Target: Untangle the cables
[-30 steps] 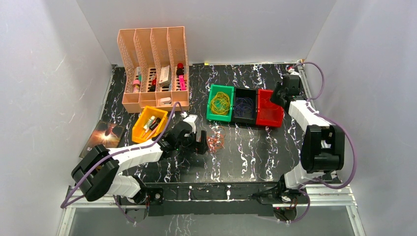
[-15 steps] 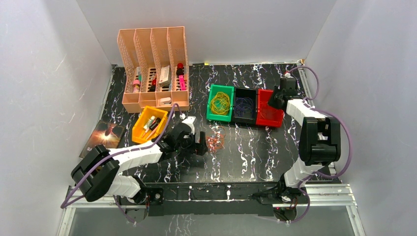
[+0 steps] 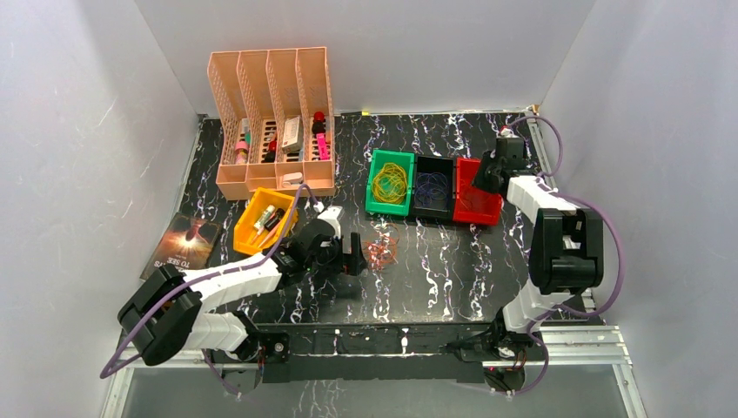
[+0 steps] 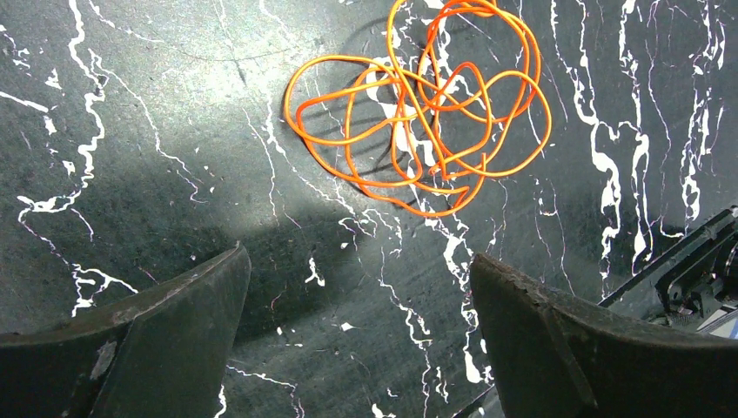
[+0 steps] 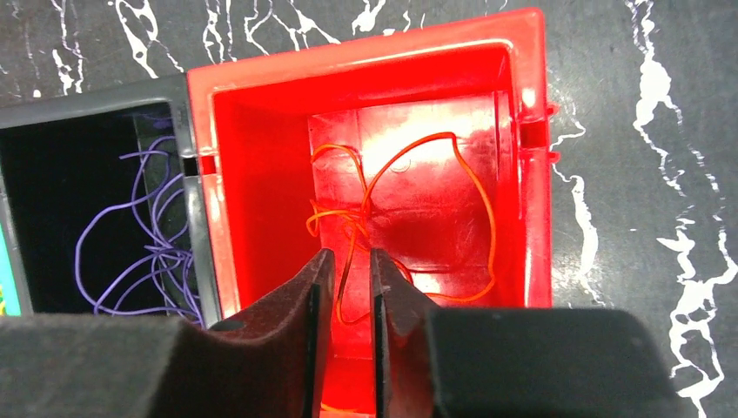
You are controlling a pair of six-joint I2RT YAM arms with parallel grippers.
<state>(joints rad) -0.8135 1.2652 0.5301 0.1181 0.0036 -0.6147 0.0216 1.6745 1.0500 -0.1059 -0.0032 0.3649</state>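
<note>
Black marbled table [image 3: 452, 270]: green bin [image 3: 372, 187] holds yellow cables [image 3: 390, 183], red bin [image 5: 252, 174] orange cables [image 5: 348, 222].

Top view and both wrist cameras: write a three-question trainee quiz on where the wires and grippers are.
1. True or false: the left gripper is clamped on the orange tangle.
2. Which bin holds the yellow wires? A green bin; B black bin; C yellow bin.
3. Fill in: the right gripper hovers over the ___ bin.
Key: 1 false, its jaws stand open short of it; 2 A; 3 red bin.
</note>
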